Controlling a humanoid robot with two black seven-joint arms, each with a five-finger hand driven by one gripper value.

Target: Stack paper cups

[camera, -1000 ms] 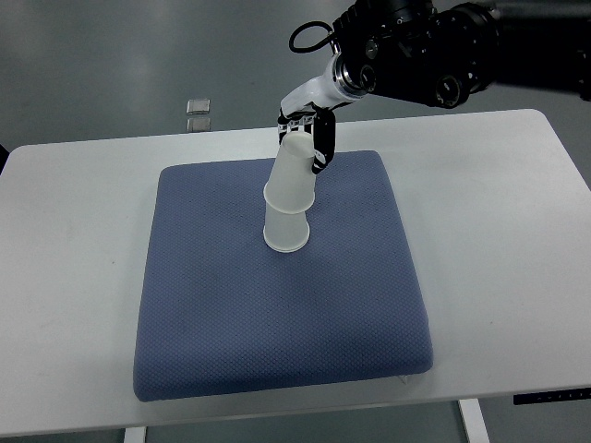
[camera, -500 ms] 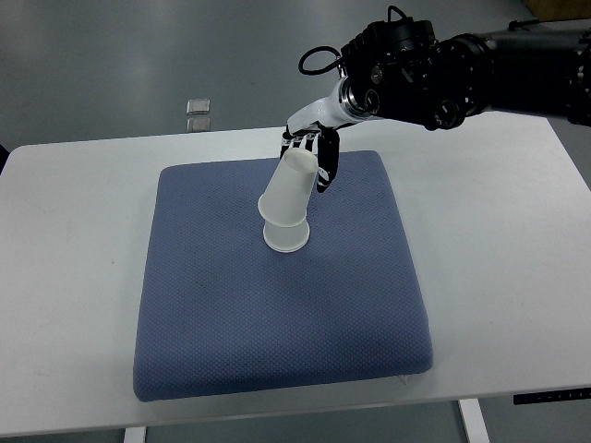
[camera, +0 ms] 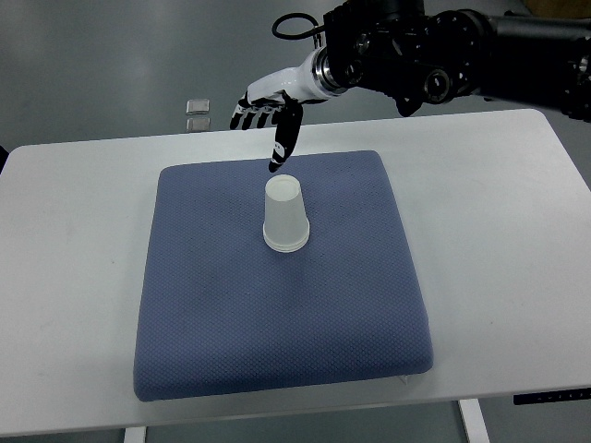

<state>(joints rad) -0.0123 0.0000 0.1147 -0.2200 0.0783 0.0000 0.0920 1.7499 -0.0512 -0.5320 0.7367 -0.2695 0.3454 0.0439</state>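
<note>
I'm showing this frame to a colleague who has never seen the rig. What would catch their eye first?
Probably the white paper cups, nested upside down near the middle of the blue cushion on the white table. Next, the black right arm entering from the upper right, its right hand open just above and behind the cups, touching nothing.

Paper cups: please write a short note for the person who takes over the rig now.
Right hand: open, holding nothing, raised above the far edge of the blue cushion, clear of the cups.
Left hand: not in view.
Paper cups: stacked upside down, upright, near the middle of the cushion, on the white table.
Done: top cup looks seated on the lower one.
Left: probably only to draw the arm back; I see no other loose cup.
</note>
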